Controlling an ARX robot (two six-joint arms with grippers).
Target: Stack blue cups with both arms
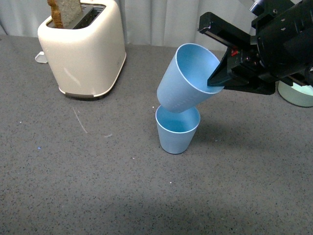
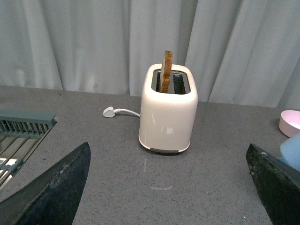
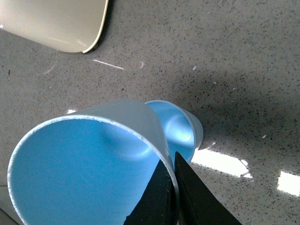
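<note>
One blue cup (image 1: 177, 132) stands upright on the grey table. My right gripper (image 1: 218, 81) is shut on the rim of the second blue cup (image 1: 188, 81), one finger inside and one outside. It holds that cup tilted, base down, with the base just inside the mouth of the standing cup. In the right wrist view the held cup (image 3: 79, 164) fills the foreground, the gripper (image 3: 173, 187) pinches its wall, and the standing cup (image 3: 180, 129) shows behind. My left gripper (image 2: 168, 187) is open and empty, facing the toaster; a sliver of a blue cup (image 2: 291, 150) shows at the edge.
A cream toaster (image 1: 83, 46) with toast in a slot stands at the back left; it also shows in the left wrist view (image 2: 168, 112), with a white plug (image 2: 109, 111). A green bowl (image 1: 298, 93) sits behind my right arm. A pink bowl (image 2: 290, 122) and a grey rack (image 2: 21, 129) flank the left wrist view.
</note>
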